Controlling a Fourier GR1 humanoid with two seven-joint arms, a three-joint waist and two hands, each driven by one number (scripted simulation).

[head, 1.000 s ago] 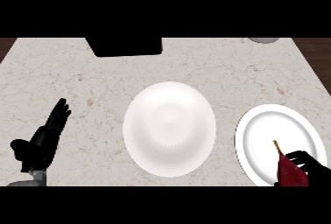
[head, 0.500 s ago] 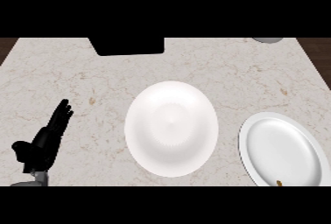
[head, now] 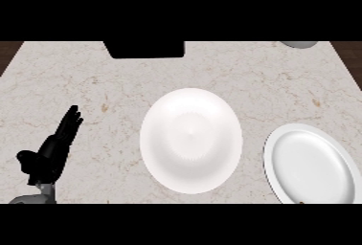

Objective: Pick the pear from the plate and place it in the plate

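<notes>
Pale speckled marble counter [head: 106,76] carries a tall white oval plate [head: 191,139] at centre and an oval white rimmed plate [head: 311,165] at right, both bare, the pear nowhere visible, while the black left hand [head: 53,150] rests open at left, fingers straight.

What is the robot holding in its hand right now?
Nothing that can be seen. The left hand rests open at the counter's left side, fingers straight, holding nothing. The right hand is out of view, and no pear shows on either plate.
</notes>
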